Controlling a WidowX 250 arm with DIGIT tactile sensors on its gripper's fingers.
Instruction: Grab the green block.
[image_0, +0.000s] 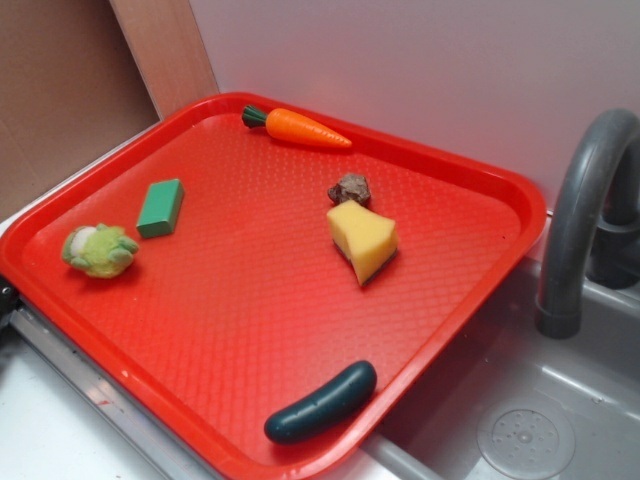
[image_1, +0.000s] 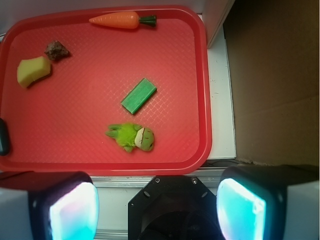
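White wall panel behind, brown cardboard to one side, grey sink basin (image_0: 560, 400) with a curved grey faucet (image_0: 580, 200) on the other. Between them you have a red textured tray (image_0: 250, 330) carrying all the items.

Green block (image_0: 161, 207): lies flat near the tray's cardboard-side edge, roughly midway along it, free on all sides. In the wrist view it sits at the tray's middle, turned diagonally (image_1: 138, 95).

Plush frog toy (image_0: 98, 249): just beside the block, toward the tray's corner nearest the arm's base, not touching it.

Carrot (image_0: 297, 127): along the rim by the wall, near the far corner.

Yellow cheese wedge (image_0: 362, 240): around tray centre in the exterior view, with a small brown lump (image_0: 350, 188) just beside it on the wall side. You cannot tell whether the two touch.

Dark green cucumber (image_0: 320, 402): against the rim nearest the sink, well apart from the block.

Tool (image_1: 157, 202): visible only in the wrist view, outside the tray's rim on the frog side. Both pads (image_1: 75, 210) stand wide apart with nothing between them. No contact with the block.
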